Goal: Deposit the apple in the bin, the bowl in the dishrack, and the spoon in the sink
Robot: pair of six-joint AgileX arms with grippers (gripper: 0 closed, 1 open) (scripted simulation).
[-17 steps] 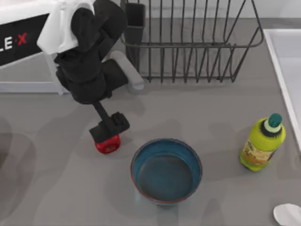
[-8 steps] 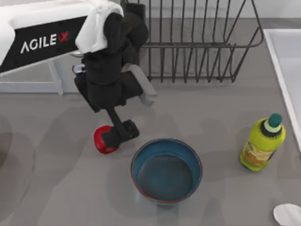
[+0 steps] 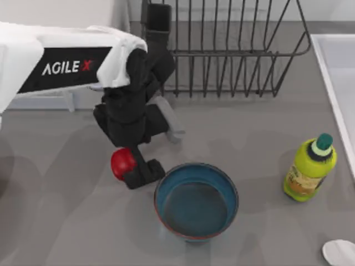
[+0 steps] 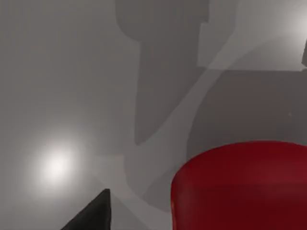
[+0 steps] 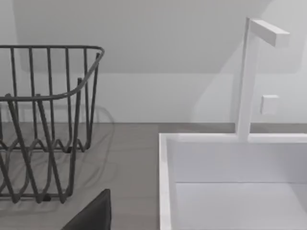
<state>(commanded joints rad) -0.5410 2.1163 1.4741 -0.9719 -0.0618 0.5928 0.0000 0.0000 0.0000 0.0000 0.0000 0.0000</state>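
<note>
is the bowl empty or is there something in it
Empty. The top view looks straight into the bowl and shows just its bare teal inside; the apple sits outside it by the left claw.

Left arm reaches in from the top view's 9 o'clock edge, white link with the AgileX mark lying across the upper left, black wrist bending down toward centre. Left tool (image 3: pixel 135 168) hangs at about 8 o'clock of centre, fingers beside the apple (image 3: pixel 122 163), which sits on its 9 o'clock side. Left wrist view: one dark fingertip (image 4: pixel 93 215) near the red fruit. Right wrist view shows one dark right-tool fingertip (image 5: pixel 93 215).
</note>
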